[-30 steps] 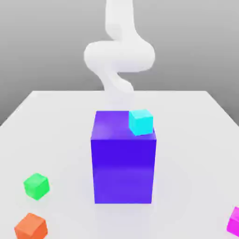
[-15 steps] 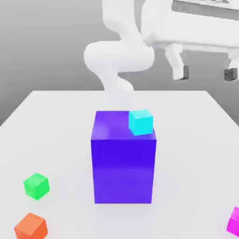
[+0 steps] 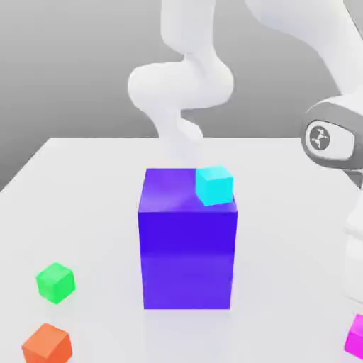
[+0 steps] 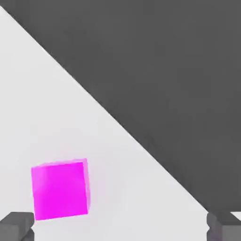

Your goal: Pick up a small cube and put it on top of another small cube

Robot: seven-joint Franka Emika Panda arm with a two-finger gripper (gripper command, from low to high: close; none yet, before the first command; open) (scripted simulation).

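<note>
Nearest to you in the exterior view, at 7 o'clock of the table, sit an orange cube and, just beyond it, a green cube. The pink cube, the one to be lifted, lies at 5 o'clock, at the table's near corner, partly cut off by the frame edge.

In the hand view, the pink cube rests flat on the table close to the edge. The gripper stands open, with one fingertip beside the cube and the other well apart; the cube is off-centre between the jaws, so you would judge the approach not yet aligned.

At centre stands the blue block, bearing a cyan cube at its near 4 o'clock corner: a likely stacking target, raised and exposed.

Beyond, the arm reaches down at 3 o'clock toward the pink cube.
</note>
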